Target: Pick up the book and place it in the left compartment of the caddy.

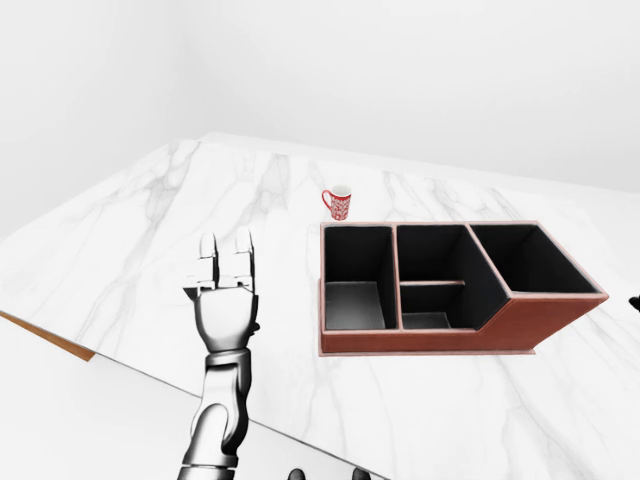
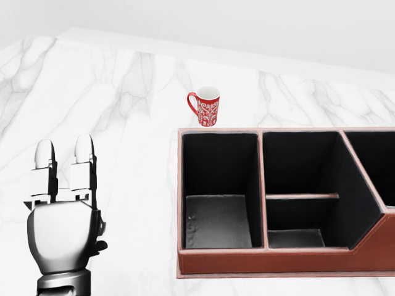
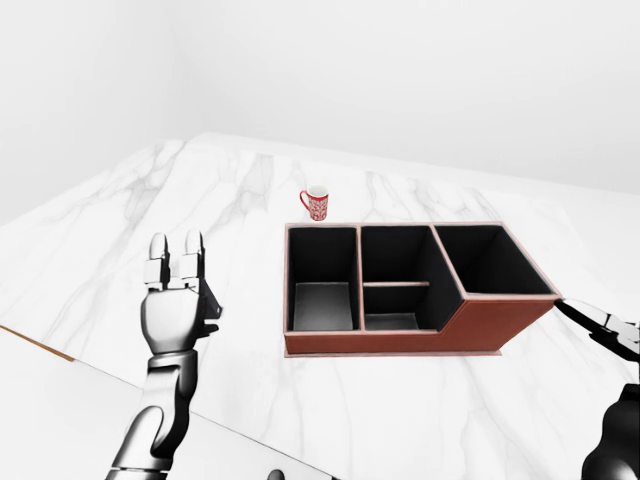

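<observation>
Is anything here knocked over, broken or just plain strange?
Nothing spilled or broken: the mug stands upright above the caddy in the head view. One oddity: the left robot hand is raised, back toward the camera, and only a dark sliver peeks out behind it, too hidden to identify.

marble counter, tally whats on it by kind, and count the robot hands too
Red patterned mug: 1
Brown leather caddy with black compartments: 1
Robot hands: 2, the left hand raised with fingers up, the right hand at the right-eye view's right edge
Book: 0 clearly visible
Total: 4
</observation>
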Controlling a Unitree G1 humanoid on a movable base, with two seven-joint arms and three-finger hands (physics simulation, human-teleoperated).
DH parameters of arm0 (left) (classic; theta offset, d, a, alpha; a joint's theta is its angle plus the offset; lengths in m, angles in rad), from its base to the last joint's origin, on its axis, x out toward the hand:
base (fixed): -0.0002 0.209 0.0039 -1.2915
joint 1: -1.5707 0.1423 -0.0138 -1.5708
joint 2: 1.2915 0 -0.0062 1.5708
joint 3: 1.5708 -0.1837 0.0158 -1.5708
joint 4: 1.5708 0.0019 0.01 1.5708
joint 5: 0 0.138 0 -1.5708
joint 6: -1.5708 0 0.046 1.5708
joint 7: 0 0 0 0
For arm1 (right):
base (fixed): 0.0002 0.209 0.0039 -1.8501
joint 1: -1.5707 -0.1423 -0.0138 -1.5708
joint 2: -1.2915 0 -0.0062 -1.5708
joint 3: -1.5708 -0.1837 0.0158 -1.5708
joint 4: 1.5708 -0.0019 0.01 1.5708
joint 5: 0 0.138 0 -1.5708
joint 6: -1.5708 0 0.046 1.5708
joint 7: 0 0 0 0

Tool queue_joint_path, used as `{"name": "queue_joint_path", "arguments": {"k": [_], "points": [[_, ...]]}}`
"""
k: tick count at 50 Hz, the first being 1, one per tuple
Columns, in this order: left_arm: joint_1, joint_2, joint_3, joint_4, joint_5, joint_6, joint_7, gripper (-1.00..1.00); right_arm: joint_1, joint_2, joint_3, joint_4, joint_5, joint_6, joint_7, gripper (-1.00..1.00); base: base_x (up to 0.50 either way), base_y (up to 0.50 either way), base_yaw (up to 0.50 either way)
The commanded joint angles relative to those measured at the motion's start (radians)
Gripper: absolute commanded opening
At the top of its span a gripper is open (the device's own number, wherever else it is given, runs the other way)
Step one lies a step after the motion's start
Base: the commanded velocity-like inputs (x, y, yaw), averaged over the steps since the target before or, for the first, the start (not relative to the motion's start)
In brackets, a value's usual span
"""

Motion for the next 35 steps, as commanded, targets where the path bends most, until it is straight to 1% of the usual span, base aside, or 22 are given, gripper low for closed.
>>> {"name": "queue_joint_path", "arguments": {"k": [1, 5, 23, 27, 28, 29, 30, 35], "points": [[-0.006, 0.000, -0.007, 0.020, 0.029, 0.000, 0.000, 1.00, 0.000, 0.001, 0.001, 0.000, -0.008, 0.000, -0.002, 1.00, 0.00, 0.00, 0.00], [-0.004, 0.000, -0.001, 0.017, 0.013, 0.000, 0.000, 1.00, 0.001, 0.002, 0.006, 0.006, -0.014, 0.000, 0.007, 1.00, 0.00, 0.00, 0.00], [-0.004, 0.001, -0.002, 0.016, 0.011, 0.000, 0.000, 1.00, 0.000, 0.002, 0.005, 0.005, -0.015, 0.000, 0.008, 1.00, 0.00, 0.00, 0.00], [0.031, -0.002, -0.014, 0.038, 0.007, 0.000, 0.000, 1.00, 0.002, -0.001, -0.001, 0.006, -0.010, 0.000, 0.009, 1.00, 0.00, 0.00, 0.00], [0.035, -0.003, -0.013, 0.047, -0.001, 0.000, 0.000, 1.00, -0.001, -0.001, 0.000, 0.014, -0.011, 0.000, 0.011, 1.00, 0.00, 0.00, 0.00], [0.035, -0.003, -0.005, 0.053, -0.037, 0.000, 0.000, 1.00, -0.002, -0.001, 0.002, 0.022, -0.013, 0.000, 0.012, 1.00, 0.00, 0.00, 0.00], [0.030, -0.004, 0.003, 0.059, -0.054, 0.000, 0.000, 1.00, -0.002, -0.002, 0.002, 0.024, -0.011, 0.000, 0.012, 1.00, 0.00, 0.00, 0.00], [-0.015, 0.010, 0.018, 0.099, -0.061, 0.000, 0.000, 1.00, 0.001, -0.002, 0.000, 0.018, -0.003, 0.000, 0.012, 1.00, 0.00, 0.00, 0.00]]}}
